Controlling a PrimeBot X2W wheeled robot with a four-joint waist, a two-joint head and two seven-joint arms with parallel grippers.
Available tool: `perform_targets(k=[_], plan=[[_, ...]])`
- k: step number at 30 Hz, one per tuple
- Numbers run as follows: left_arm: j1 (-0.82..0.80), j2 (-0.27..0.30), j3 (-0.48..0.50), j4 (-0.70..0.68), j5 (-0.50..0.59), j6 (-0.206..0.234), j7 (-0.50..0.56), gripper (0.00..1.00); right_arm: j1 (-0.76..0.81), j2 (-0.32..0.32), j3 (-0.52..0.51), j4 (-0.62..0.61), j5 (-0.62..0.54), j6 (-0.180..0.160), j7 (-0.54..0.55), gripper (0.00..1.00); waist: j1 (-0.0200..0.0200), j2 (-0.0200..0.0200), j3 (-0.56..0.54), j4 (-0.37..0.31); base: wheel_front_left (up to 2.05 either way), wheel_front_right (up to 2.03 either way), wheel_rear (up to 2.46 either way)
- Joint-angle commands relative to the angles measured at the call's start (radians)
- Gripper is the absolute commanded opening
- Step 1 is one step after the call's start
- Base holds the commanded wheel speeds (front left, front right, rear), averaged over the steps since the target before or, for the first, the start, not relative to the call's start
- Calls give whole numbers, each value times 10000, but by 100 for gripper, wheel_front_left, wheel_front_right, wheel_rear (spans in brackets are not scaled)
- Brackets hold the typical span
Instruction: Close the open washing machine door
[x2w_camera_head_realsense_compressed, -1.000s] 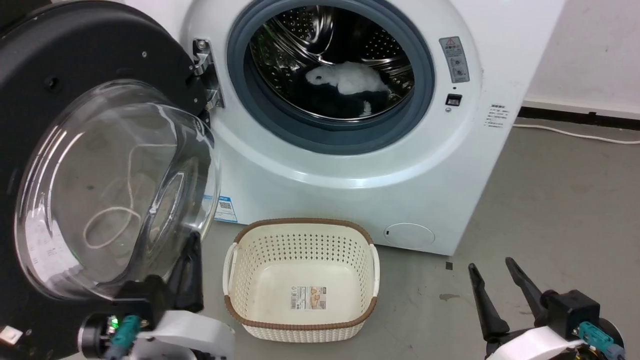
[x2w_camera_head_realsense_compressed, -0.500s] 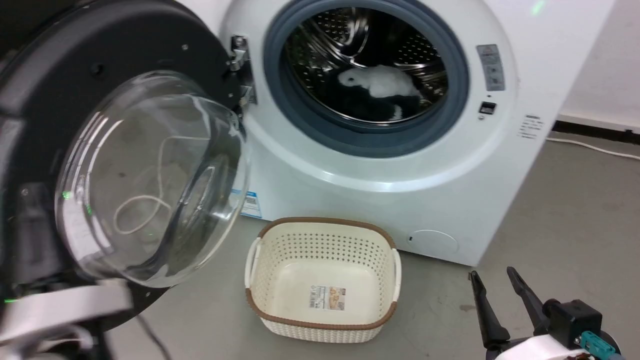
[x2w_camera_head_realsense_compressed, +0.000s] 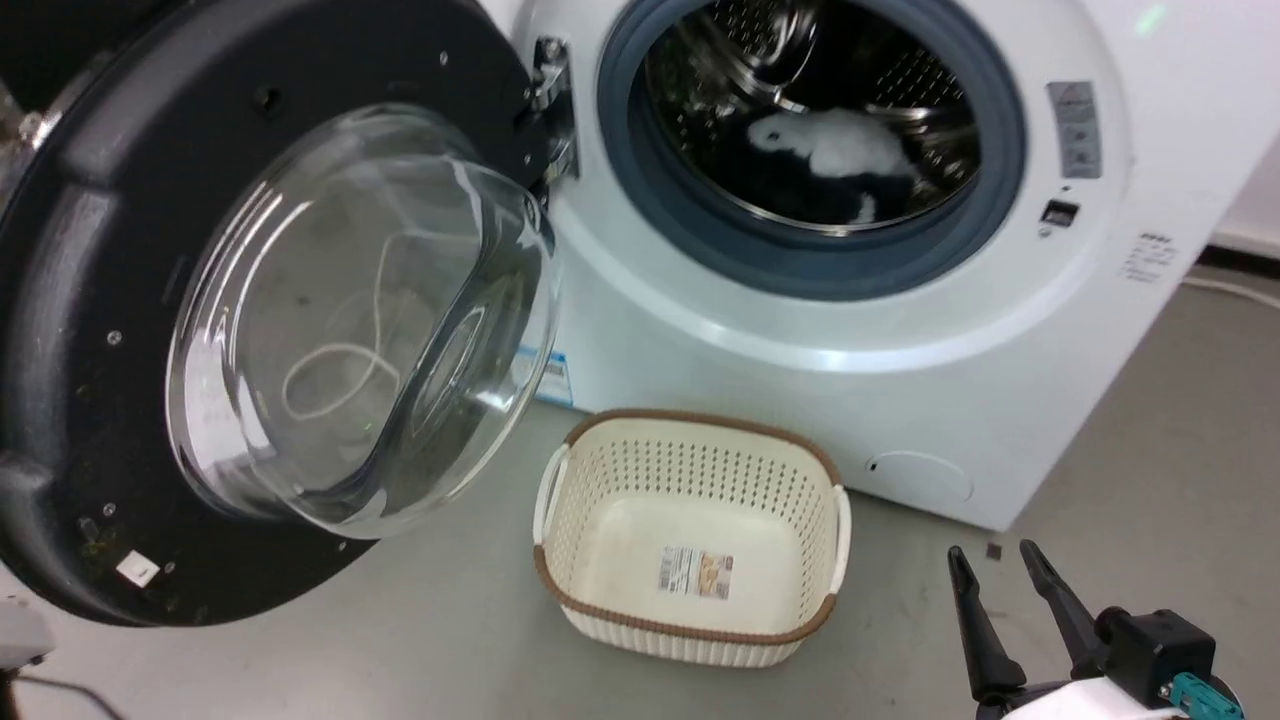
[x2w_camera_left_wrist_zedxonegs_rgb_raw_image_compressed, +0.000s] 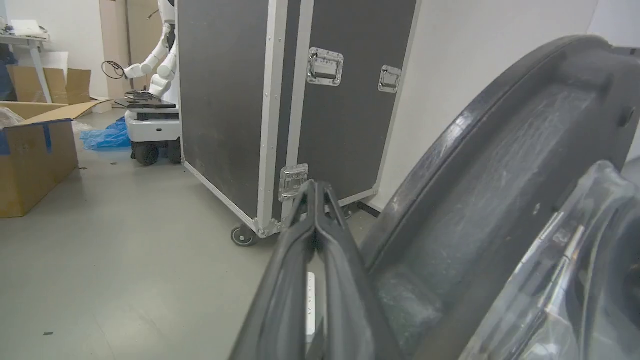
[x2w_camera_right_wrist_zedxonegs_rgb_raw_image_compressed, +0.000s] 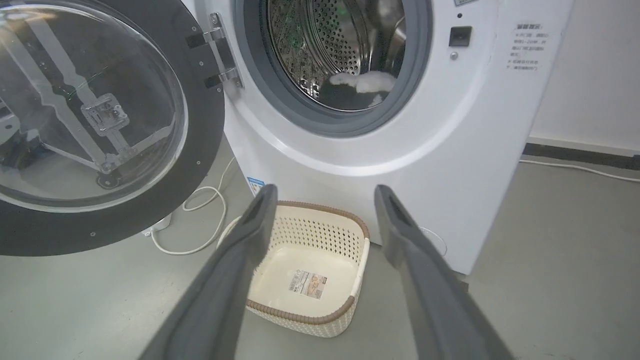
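Observation:
The white washing machine (x2w_camera_head_realsense_compressed: 820, 400) (x2w_camera_right_wrist_zedxonegs_rgb_raw_image_compressed: 380, 165) stands ahead, its steel drum holding white and dark laundry (x2w_camera_head_realsense_compressed: 830, 150). Its round black door (x2w_camera_head_realsense_compressed: 110, 300) (x2w_camera_right_wrist_zedxonegs_rgb_raw_image_compressed: 200, 125) with a bulging glass bowl (x2w_camera_head_realsense_compressed: 360, 310) hangs wide open on the left hinge. In the left wrist view my left gripper (x2w_camera_left_wrist_zedxonegs_rgb_raw_image_compressed: 316, 186) is shut with nothing in it, just left of the door's outer rim (x2w_camera_left_wrist_zedxonegs_rgb_raw_image_compressed: 500, 200). My right gripper (x2w_camera_head_realsense_compressed: 990, 560) (x2w_camera_right_wrist_zedxonegs_rgb_raw_image_compressed: 322, 192) is open and empty, low at the right, pointing over the basket toward the washer.
A cream perforated basket (x2w_camera_head_realsense_compressed: 690, 610) (x2w_camera_right_wrist_zedxonegs_rgb_raw_image_compressed: 330, 315), empty, sits on the grey floor before the washer. A white cable (x2w_camera_right_wrist_zedxonegs_rgb_raw_image_compressed: 200, 220) lies under the door. Beyond the door stand a black wheeled flight case (x2w_camera_left_wrist_zedxonegs_rgb_raw_image_compressed: 280, 100), cardboard boxes (x2w_camera_left_wrist_zedxonegs_rgb_raw_image_compressed: 35, 160) and another white robot (x2w_camera_left_wrist_zedxonegs_rgb_raw_image_compressed: 155, 75).
The head camera has swung left and down, so washer, door and basket sit further right in the picture. My left arm has dropped out of the head view's lower left. The right gripper stays open.

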Motion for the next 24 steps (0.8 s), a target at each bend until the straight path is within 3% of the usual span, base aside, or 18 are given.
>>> perform_targets(k=[1, 7, 14, 24], plan=[[-167, 248, 132, 253, -27, -78, 118, 0, 31, -3, -20, 33, -11, 7, -106, 100, 0, 0, 233, 105, 0, 0, 0], [-695, 1352, 24, 1783, -141, -271, 804, 0, -223, -3, -106, 27, -203, 7, -230, 100, 0, 0, 886, 190, 0, 0, 0], [-901, 2252, -852, 2733, -730, -708, 2177, 0, -395, -3, -79, 109, -174, 7, -343, 100, 0, 0, 1239, 267, 0, 0, 0], [248, 2968, -3028, 1515, -3541, -855, 5112, 0, -388, -3, -183, 555, 414, 8, -577, 100, 0, 0, 791, 636, 0, 0, 0]])
